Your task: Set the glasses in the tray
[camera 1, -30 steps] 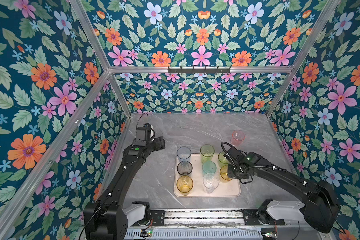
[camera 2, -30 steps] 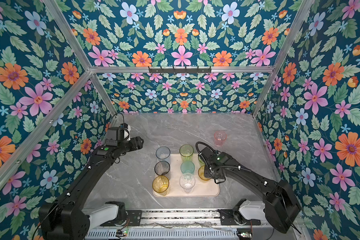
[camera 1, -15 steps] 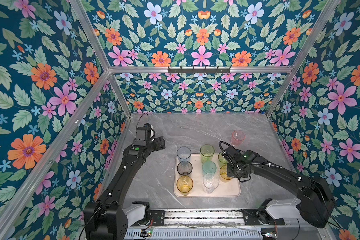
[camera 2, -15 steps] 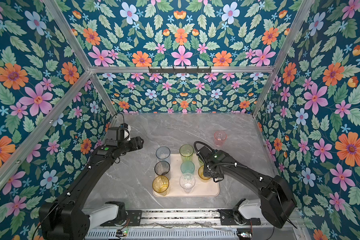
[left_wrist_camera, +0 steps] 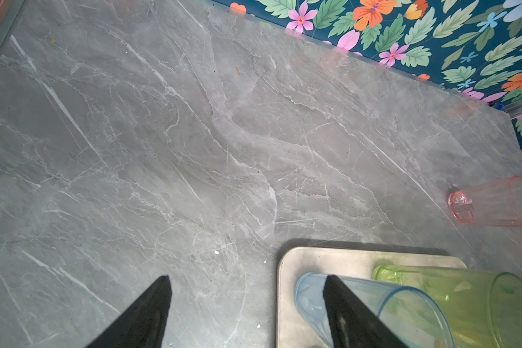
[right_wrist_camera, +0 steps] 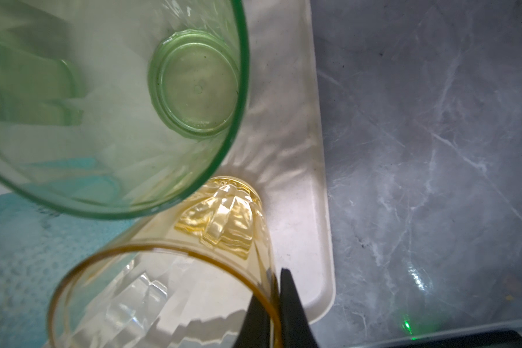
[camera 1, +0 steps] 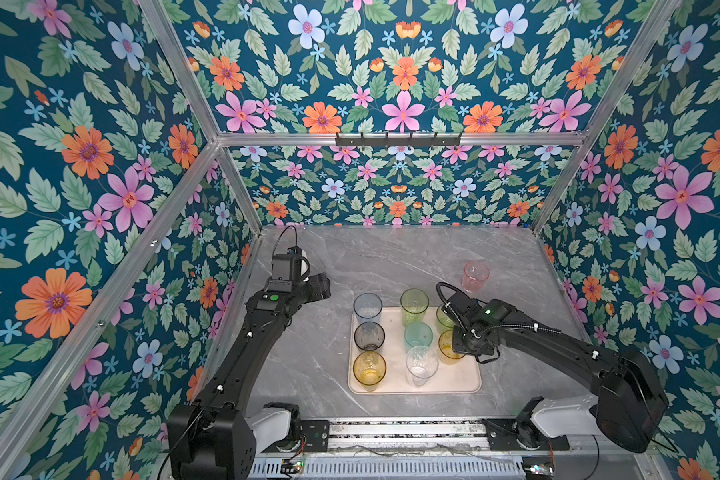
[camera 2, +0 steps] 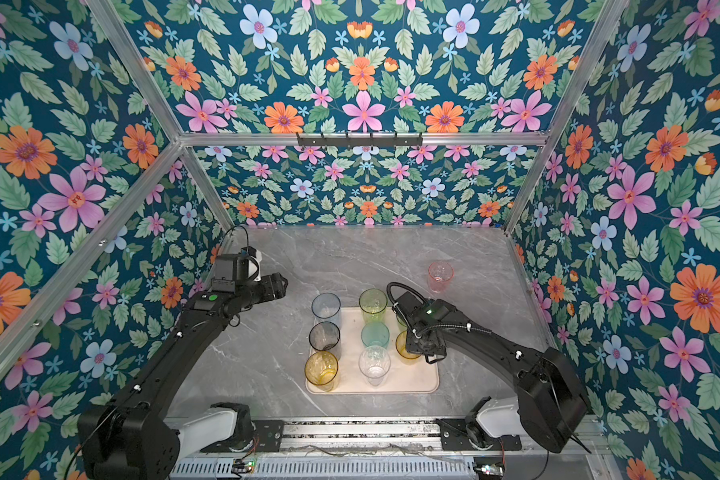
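I'm hovering the left gripper (left_wrist_camera: pixel 246 281) above the table (camera 1: pixel 391 257), just off the far left corner of the tray (camera 1: pixel 458 380). Its jaws are standing wide apart and gripping nothing.

Reading across the tray, I'm counting the blue glass (camera 1: pixel 367 307), the grey glass (camera 1: pixel 368 336) and the amber glass (camera 1: pixel 369 368) standing upright in the left column. In the middle column I'm seeing the tall yellow-green glass (camera 1: pixel 414 302), the teal glass (camera 1: pixel 418 333) and the clear glass (camera 1: pixel 421 361).

On the right side the green glass (right_wrist_camera: pixel 198 90) is sitting at the back, with the yellow glass (right_wrist_camera: pixel 220 211) in front of it, near the tray's right rim. I'm pinching the yellow glass's wall at the lip with the right gripper (right_wrist_camera: pixel 273 289), one finger inside and one outside, closed down tight on it. Its base is looking as if it is resting on the tray, though I'm not able to confirm contact.

So I'm judging eight of the nine glasses to be in, with this one needing only a release and a clean lift away.

The pink glass (camera 1: pixel 476 275) is standing upright on the table, off the tray beyond its far right corner. It is the only one I'm seeing left to bring in.
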Available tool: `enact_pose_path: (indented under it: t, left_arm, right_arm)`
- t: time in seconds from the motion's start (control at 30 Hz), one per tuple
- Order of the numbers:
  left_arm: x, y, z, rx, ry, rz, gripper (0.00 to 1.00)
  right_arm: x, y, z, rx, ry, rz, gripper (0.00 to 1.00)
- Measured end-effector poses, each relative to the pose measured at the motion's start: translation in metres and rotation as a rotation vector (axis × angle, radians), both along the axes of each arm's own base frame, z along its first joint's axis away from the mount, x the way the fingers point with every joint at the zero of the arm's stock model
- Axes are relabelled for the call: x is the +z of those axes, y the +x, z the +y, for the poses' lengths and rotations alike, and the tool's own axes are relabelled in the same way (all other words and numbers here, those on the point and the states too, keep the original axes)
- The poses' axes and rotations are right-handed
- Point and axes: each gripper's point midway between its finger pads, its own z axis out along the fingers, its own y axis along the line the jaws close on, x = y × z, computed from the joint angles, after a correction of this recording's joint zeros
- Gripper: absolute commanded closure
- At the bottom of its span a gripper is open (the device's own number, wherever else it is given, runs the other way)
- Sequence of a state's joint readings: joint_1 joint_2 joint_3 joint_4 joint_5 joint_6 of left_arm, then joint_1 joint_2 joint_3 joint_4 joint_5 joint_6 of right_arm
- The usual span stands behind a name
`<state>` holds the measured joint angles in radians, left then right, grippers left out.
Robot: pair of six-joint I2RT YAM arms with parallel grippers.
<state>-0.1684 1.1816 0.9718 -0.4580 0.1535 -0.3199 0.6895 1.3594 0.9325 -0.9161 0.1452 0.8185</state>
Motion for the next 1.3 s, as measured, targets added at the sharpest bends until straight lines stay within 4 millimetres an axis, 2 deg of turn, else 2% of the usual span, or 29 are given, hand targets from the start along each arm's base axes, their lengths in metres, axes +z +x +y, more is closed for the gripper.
enact_pose_path:
  t: [0.5,0.97,1.3]
  left_arm:
    - [-0.001,0.0,0.0,-0.001,0.0,0.004,0.18]
    - [-0.002,0.0,0.0,-0.001,-0.001,0.006,0.17]
    - [-0.002,0.0,-0.001,-0.003,-0.002,0.008,0.17]
  right_arm:
    - [-0.001,0.006,-0.005,-0.029,0.002,-0.002,1.0]
    - [0.001,0.01,-0.006,-0.032,0.008,-0.012,0.79]
    - [0.021,0.014,-0.002,-0.028,0.047,-0.063,0.68]
